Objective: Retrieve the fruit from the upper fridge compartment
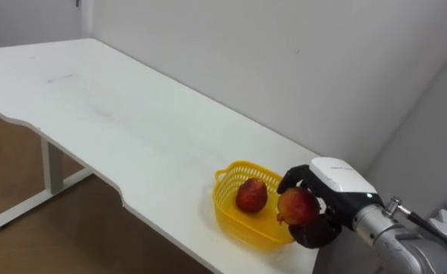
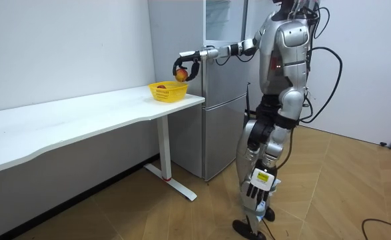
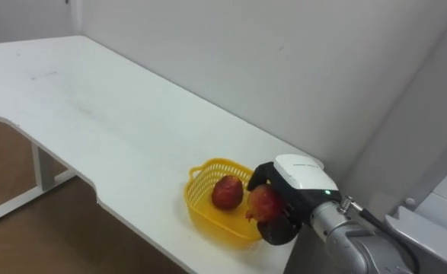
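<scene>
My right hand (image 1: 331, 185) is shut on a red pomegranate (image 1: 298, 206) and holds it just above the right rim of a yellow basket (image 1: 231, 222). A second red pomegranate (image 1: 251, 195) lies inside the basket. The basket stands near the right end of a white table (image 1: 132, 129). In the room view I stand beside the grey fridge (image 2: 215, 100), right arm stretched out to the basket (image 2: 167, 91). The fridge's upper compartment (image 2: 222, 20) stands open. My left hand (image 2: 252, 192) hangs relaxed at my side.
A white wall runs behind the table. The table's long surface stretches away to my left, with a wooden floor below its front edge. The fridge stands right next to the table's end, close to my arm.
</scene>
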### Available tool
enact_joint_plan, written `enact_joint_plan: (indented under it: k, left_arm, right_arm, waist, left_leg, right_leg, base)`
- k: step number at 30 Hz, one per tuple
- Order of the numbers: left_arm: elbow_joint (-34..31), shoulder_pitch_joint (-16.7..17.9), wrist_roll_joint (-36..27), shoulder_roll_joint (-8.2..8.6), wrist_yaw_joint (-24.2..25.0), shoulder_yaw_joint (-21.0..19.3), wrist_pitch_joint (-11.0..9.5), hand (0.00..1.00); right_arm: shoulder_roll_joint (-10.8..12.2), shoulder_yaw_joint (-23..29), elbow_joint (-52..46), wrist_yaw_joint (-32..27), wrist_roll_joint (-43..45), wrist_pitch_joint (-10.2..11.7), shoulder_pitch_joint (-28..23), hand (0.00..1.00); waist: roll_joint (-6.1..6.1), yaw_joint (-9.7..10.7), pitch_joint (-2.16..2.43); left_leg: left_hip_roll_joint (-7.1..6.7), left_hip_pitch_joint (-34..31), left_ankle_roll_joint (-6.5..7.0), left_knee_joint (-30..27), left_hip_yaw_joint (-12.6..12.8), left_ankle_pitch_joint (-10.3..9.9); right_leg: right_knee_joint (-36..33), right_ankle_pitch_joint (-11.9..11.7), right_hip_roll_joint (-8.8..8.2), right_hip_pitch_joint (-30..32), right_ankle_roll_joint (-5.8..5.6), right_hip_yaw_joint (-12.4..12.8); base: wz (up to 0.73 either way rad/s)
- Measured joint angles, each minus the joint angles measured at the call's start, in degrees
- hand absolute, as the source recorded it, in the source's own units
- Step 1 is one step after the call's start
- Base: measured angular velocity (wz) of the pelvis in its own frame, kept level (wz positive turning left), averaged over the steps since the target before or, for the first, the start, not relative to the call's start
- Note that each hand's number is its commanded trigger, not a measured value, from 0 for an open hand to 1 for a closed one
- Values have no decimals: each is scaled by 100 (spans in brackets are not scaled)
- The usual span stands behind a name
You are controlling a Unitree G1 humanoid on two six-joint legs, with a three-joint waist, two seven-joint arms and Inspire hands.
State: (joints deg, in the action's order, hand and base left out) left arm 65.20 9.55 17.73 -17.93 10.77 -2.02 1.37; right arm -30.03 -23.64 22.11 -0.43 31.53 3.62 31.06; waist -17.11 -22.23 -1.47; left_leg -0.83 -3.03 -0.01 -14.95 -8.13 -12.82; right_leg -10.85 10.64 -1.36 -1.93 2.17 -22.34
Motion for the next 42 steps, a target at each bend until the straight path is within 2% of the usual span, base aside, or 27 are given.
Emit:
enact_joint_plan:
  k: [7, 14, 38, 39, 41, 42]
  left_arm:
    - [-3, 5, 0, 0, -1, 1, 118, 0]
    - [-34, 7, 0, 1, 0, 6, 123, 0]
    - [-135, 28, 42, 29, -74, 50, 213, 0]
    - [-134, 32, 41, 30, -92, 52, 221, 0]
    - [-164, 94, 44, 38, -163, 119, 237, 0]
    - [-190, 119, 44, 45, -166, 119, 237, 0]
  right_arm:
    - [4, -1, -48, -1, 32, -124, 140, 0]
    - [15, -1, -54, -2, 27, -185, 151, 0]
    - [22, -114, -307, -21, -18, -234, 157, 0]
    - [23, -114, -317, -21, -43, -225, 157, 0]
    - [63, -112, -316, -24, -278, -189, 156, 0]
    - [74, -103, -316, -24, -307, -180, 156, 0]
  waist:
    - [-1, -11, -4]
    - [8, -24, -11]
    - [-3, -6, -13]
    - [15, -9, -27]
    - [96, 5, -84]
    - [108, 14, -82]
  left_leg:
    - [-1, -21, 0, -4, -2, 0]
    - [-2, -37, -1, -32, -2, 0]
    - [6, 6, -2, -43, 7, 0]
    - [6, 36, -2, -52, 13, 1]
    - [5, 157, 1, -72, 32, -3]
    - [6, 167, 3, -72, 39, -6]
  right_leg:
    - [7, 0, -4, 4, 0, -39]
    - [5, 0, -3, 3, 0, -59]
    - [4, -4, 37, -8, 2, -54]
    - [4, -4, 39, -25, 3, -31]
    - [13, -4, 43, -138, 3, 8]
    - [14, -4, 42, -150, 3, 15]
  base:
    - [0]
    - [0]
    - [0]
    - [-4]
    - [-6]
    - [-5]
